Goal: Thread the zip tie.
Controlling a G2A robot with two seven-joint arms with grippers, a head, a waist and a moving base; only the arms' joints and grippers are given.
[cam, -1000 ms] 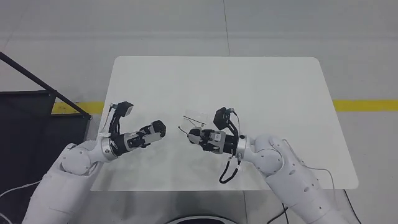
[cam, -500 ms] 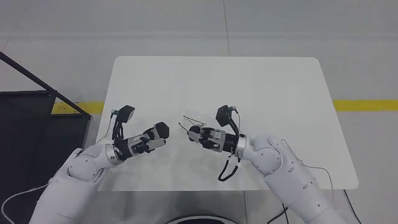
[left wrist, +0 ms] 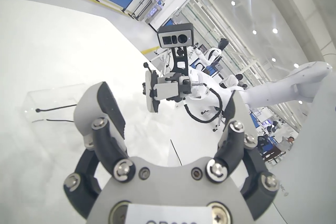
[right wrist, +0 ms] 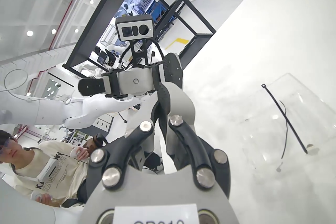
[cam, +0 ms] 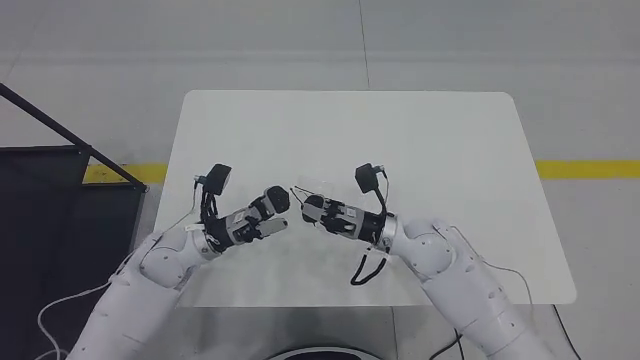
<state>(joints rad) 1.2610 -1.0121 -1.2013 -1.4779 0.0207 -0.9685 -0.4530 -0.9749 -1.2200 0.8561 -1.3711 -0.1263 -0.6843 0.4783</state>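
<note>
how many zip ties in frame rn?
3. Two lie in the clear tray: a straight tie and a thin curved tie. A third tie sticks out of the shut right gripper, mostly hidden.

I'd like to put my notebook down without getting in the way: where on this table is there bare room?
The whole far half of the table, beyond the clear tray, is bare, and so is its right end. Crowded: the near middle, where the left gripper and the right gripper, with its zip tie, face each other beside the tray.
</note>
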